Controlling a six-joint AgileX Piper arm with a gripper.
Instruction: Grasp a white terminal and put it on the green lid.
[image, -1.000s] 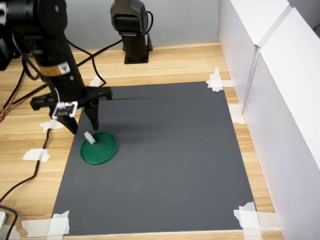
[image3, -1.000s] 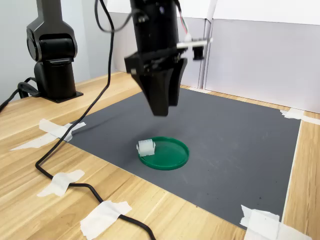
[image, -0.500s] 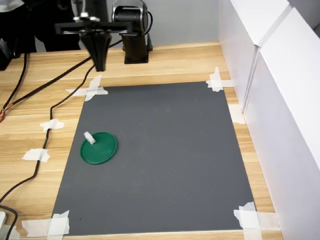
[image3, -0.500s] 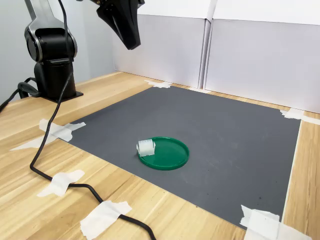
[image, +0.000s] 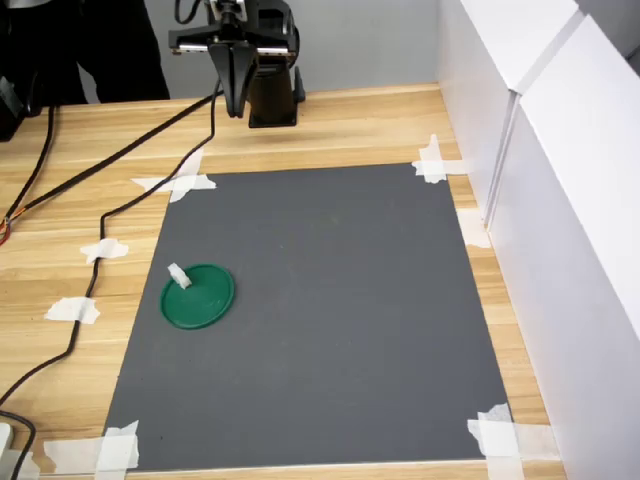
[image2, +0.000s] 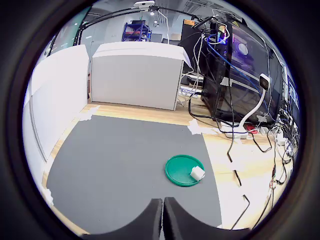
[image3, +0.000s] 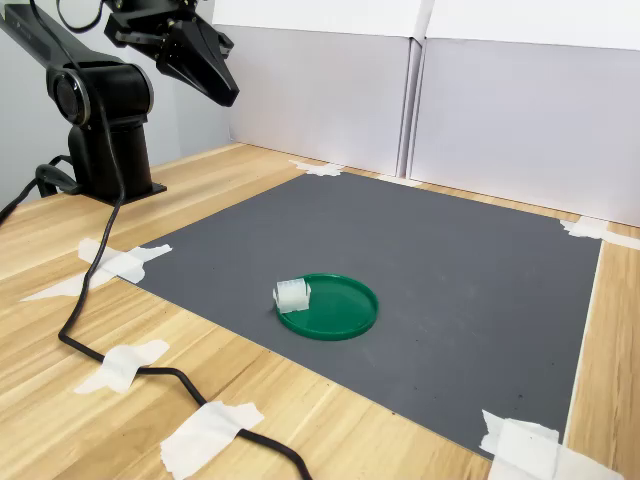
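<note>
We see a pale wooden table (image: 340, 125) with visible grain, walled along the first exterior view's right by smooth white panels (image: 560, 170). In the wrist view the room behind opens onto a dark equipment rack (image2: 235, 75) hung with cables.

Most of the tabletop is covered by a matte dark-grey mat (image: 330, 310), rectangular and fixed at its corners with torn strips of white tape (image: 432, 160). A black cable (image3: 110, 350) snakes over the wood along the mat's edge, itself taped down in places.

The black arm's base (image3: 105, 130) stands at the far edge of the table in the first exterior view. The gripper (image: 233, 100) hangs high above the wood near that base, well apart from the mat's objects; in the wrist view its two dark fingertips (image2: 151, 220) meet with only a hairline between them, clenched on nothing.

The green lid (image: 198, 296), a flat glossy round disc with a thin raised rim, lies on the mat near the first exterior view's left edge. The white terminal (image3: 292, 295), a tiny blocky plastic piece, sits on the lid at its rim, on the side toward the second exterior view's left.
</note>
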